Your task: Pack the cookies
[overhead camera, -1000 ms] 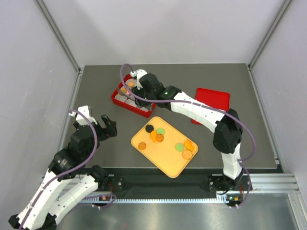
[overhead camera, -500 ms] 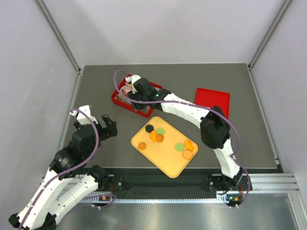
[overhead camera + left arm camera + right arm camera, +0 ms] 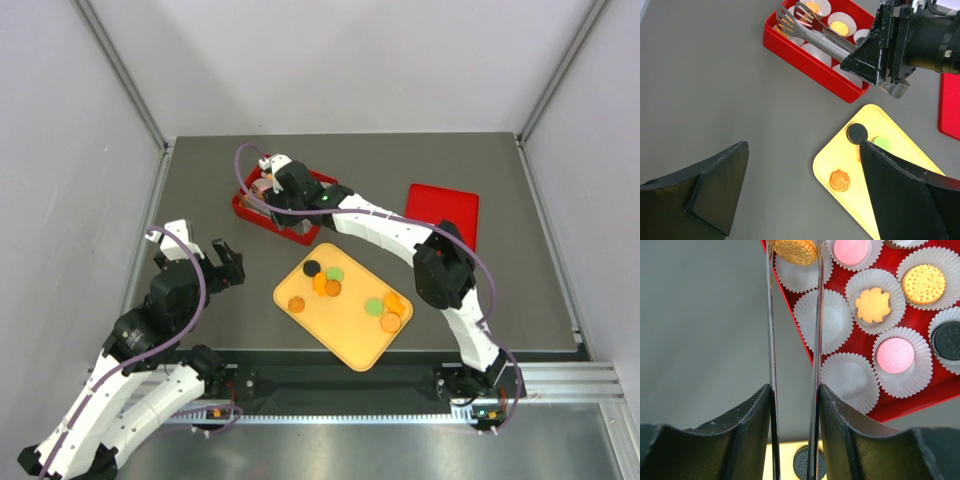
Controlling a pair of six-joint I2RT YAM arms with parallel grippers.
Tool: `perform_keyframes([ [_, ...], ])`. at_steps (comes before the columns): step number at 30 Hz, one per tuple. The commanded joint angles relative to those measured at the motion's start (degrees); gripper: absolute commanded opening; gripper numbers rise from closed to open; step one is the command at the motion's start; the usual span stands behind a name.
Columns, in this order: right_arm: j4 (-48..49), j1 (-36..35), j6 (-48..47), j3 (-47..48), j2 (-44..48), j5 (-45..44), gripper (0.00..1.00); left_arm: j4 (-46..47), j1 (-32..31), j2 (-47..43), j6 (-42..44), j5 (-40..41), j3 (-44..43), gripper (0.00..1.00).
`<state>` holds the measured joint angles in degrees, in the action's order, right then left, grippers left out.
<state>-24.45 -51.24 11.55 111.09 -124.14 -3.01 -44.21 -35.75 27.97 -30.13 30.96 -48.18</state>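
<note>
- The right gripper [image 3: 794, 390] was closed on the handle end of a pair of metal tongs [image 3: 815, 30], with both fingers pressed against the two blades.
- The tong tips pinched one round orange cookie [image 3: 795, 250] by its edges. It hung over an empty paper cup [image 3: 796, 277] in the corner of the red box [image 3: 810, 60].
- Five other cups already held packed cookies: two pink, two orange and one black. Two cups beside the blades [image 3: 822, 320] were empty.
- The loose cookies [image 3: 335, 273] lay on the yellow tray [image 3: 350, 340], just in front of the box: black, green and several orange.
- The left gripper [image 3: 802, 150] was parked with its jaws wide apart and held nothing. It was well clear of the box.
- The step in hand appeared to be the placing of the held cookie.
- Recommended procedure:
  - Centre the tips over the cup before descent.
  - Lower until the cookie sits flat on the cup floor.
  - Ease the squeeze only slightly, so that the blades spring apart without flicking the cookie.
- Caution: the pleated paper walls looked light. A blade that catches a rim could drag or tip the cup. Lift straight up on withdrawal.
</note>
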Motion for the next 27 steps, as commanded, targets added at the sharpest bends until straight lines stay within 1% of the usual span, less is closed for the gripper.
perform_keyframes([
  [1, 2.91, 0.27, -0.21, 2.82, -0.23, -0.51, 0.41, 0.35, -0.20, -0.54, -0.28, 0.42, -0.68, 0.97],
  [6, 2.83, 0.27, -0.21, 2.47, -0.32, -0.95, 0.41, 0.44, -0.20, -0.72, -0.19, 0.50, -0.60, 0.97],
  [13, 2.83, 0.27, -0.56, 2.11, -0.14, -1.48, 0.48, 0.44, -0.20, -0.90, -0.19, 0.50, -0.60, 0.97],
  [19, 2.30, 0.35, -0.83, 2.73, 0.38, -1.56, 0.48, 0.44, -0.20, -1.07, -0.28, 0.68, -0.60, 0.97],
  [24, -0.42, 0.35, -2.58, 5.89, 2.75, -4.02, 0.48, 0.44, -0.20, -1.25, -0.28, 0.68, -0.51, 0.97],
  [26, -1.56, 0.27, -2.67, 5.46, 4.33, -4.81, 0.48, 0.44, -0.20, -1.42, -0.28, 0.86, -0.51, 0.97],
  [27, -1.74, 0.18, -2.76, 4.93, 6.60, -4.90, 0.48, 0.35, -0.20, -1.60, -0.37, 0.94, -0.51, 0.97],
])
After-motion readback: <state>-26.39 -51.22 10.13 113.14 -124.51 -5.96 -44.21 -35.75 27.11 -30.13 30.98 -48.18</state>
